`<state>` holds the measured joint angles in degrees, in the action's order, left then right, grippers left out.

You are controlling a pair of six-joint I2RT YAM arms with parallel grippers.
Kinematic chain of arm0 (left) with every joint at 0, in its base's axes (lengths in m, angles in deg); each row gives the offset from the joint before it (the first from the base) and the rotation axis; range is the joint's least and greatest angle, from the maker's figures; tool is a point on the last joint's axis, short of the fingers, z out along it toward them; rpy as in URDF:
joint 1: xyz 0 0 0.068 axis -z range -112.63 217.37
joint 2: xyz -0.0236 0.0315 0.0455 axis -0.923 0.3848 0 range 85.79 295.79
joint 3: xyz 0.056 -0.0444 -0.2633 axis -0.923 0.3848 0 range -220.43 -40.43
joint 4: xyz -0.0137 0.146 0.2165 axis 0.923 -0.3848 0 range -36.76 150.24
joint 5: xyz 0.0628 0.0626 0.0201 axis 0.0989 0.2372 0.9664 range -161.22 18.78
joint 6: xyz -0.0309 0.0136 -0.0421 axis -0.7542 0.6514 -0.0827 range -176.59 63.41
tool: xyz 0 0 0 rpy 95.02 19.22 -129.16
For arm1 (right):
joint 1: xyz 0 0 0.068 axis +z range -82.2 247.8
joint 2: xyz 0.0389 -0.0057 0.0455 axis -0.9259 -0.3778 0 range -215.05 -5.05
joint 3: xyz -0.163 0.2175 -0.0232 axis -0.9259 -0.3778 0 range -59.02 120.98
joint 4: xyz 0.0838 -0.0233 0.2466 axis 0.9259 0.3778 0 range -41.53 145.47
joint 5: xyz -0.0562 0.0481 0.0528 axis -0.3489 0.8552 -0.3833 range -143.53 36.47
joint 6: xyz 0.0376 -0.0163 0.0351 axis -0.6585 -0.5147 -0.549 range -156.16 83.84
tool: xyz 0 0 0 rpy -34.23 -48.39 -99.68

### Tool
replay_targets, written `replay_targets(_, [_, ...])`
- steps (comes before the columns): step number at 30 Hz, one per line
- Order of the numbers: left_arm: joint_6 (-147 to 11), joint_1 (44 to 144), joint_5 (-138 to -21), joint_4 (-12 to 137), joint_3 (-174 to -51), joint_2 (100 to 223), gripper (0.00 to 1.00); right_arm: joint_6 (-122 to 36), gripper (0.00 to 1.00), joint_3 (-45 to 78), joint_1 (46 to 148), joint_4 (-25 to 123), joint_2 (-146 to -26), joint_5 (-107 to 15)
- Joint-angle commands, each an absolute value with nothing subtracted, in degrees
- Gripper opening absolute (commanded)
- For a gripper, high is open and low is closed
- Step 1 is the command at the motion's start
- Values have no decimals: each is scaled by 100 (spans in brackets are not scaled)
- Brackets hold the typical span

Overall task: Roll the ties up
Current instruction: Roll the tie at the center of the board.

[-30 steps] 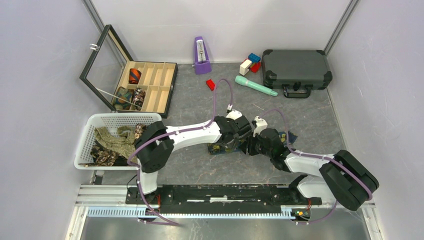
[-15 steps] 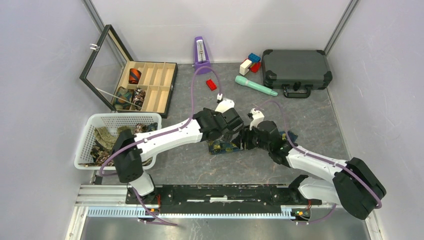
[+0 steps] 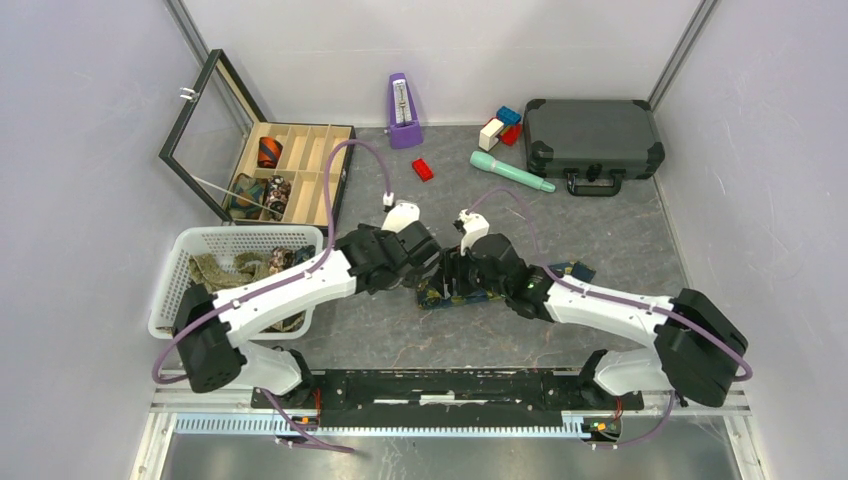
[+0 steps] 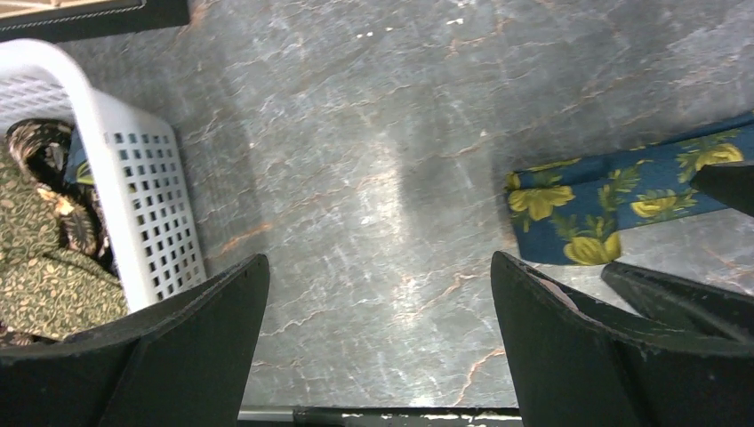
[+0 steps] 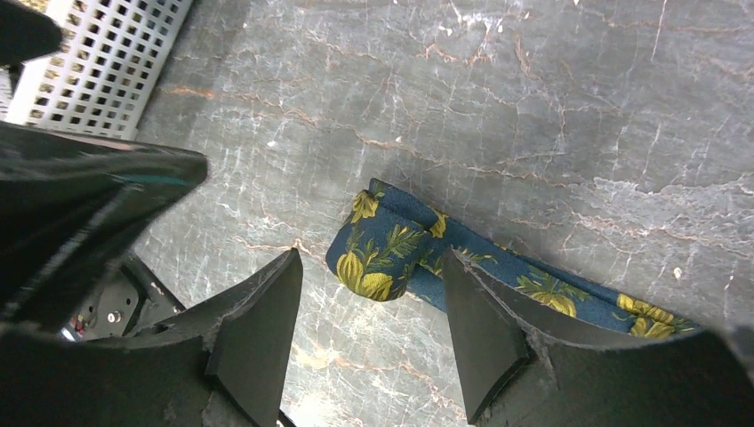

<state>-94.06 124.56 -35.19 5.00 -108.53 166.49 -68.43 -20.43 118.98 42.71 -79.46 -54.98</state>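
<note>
The right arm (image 3: 600, 308) partly hides the tie (image 5: 382, 253).

Top view. Both arms reach inward and meet mid-bench (image 3: 620, 230). Left end effector (image 3: 386, 268) and right end effector (image 3: 455, 284) sit close together over a navy tie (image 3: 446, 297) with yellow print; its far end (image 3: 572, 270) shows beyond the right forearm. Finger spacing not readable from above.

Left: white basket (image 3: 240, 233) holding loose olive and brown ties (image 3: 225, 275). Behind it, a wooden divided box (image 3: 340, 180), lid up, with rolled coils (image 3: 272, 190) inside.

Rear: purple metronome (image 3: 403, 112), red block (image 3: 422, 169), teal tool (image 3: 510, 171), black case (image 3: 592, 138).
</note>
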Motion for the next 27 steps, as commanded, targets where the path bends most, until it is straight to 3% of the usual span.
replay_targets(1, [-9710,12252,-3343,425,-10537,16095,100,-7048,66,-1689,12064,4520,-8250,-5941])
replay_targets(11, [-9764,12070,-3411,471,-10094,15718,100,-7083,53,-1383,12269,4522,-8697,-6034])
replay_targets(27, [-9772,12063,-3528,654,-9941,15773,100,-7039,44,-1358,12325,4619,-9036,-6160])
